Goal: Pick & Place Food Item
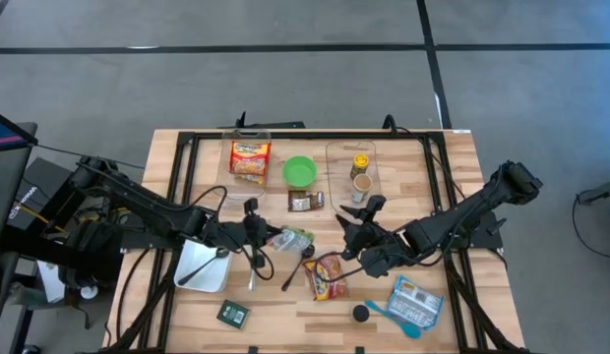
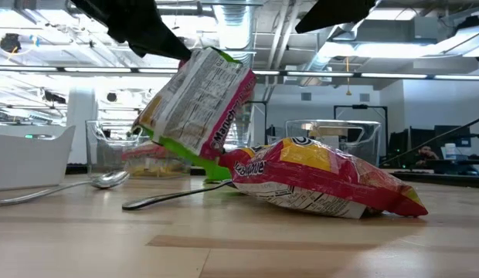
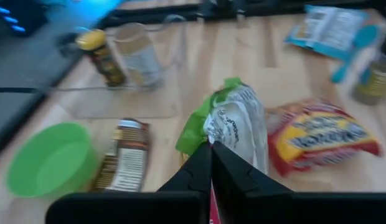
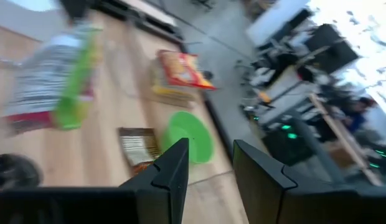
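Left gripper (image 1: 269, 236) is clenched on the top edge of a green-and-white bag (image 1: 290, 238); in the left wrist view we see its two fingers (image 3: 199, 168) pressed together with the bag (image 3: 233, 124) pinched at their tips. In the low view we note the bag (image 2: 197, 100) hanging tilted from that grip, its lower corner near the table (image 2: 239, 239); we cannot tell whether it touches. Just beside it a red-and-yellow chip bag (image 2: 324, 177) lies flat on the wood, with a dark spoon (image 2: 170, 198) to its left. Right gripper (image 1: 346, 228) hovers over the table near the chip bag (image 1: 327, 276), its fingers (image 4: 171, 174) parted with nothing between them. We also log a green bowl (image 1: 299, 171) and a brown packet (image 1: 306, 201) behind the held bag
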`<action>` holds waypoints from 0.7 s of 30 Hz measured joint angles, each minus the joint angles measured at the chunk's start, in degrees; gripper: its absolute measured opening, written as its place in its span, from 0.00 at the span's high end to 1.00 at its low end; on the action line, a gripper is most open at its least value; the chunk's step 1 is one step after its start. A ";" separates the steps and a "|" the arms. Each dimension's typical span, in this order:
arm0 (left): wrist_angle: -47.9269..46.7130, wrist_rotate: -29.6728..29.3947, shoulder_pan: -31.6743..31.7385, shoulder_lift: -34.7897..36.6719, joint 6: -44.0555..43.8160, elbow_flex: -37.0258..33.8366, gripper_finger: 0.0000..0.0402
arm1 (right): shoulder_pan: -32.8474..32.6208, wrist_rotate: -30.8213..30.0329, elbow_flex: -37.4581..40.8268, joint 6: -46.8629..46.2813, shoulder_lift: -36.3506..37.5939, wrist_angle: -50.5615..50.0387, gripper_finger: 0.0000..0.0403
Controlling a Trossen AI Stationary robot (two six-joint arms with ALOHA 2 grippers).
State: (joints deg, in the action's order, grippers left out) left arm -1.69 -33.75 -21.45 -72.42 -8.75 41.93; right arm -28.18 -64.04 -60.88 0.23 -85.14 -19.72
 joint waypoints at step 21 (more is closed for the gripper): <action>6.47 -6.97 2.77 5.04 10.45 0.02 1.00 | 3.12 5.75 0.00 -1.79 0.00 0.03 0.71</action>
State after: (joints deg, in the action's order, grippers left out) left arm 4.78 -40.71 -18.68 -67.38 1.70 41.95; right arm -25.06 -58.28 -60.88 -1.56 -85.14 -19.68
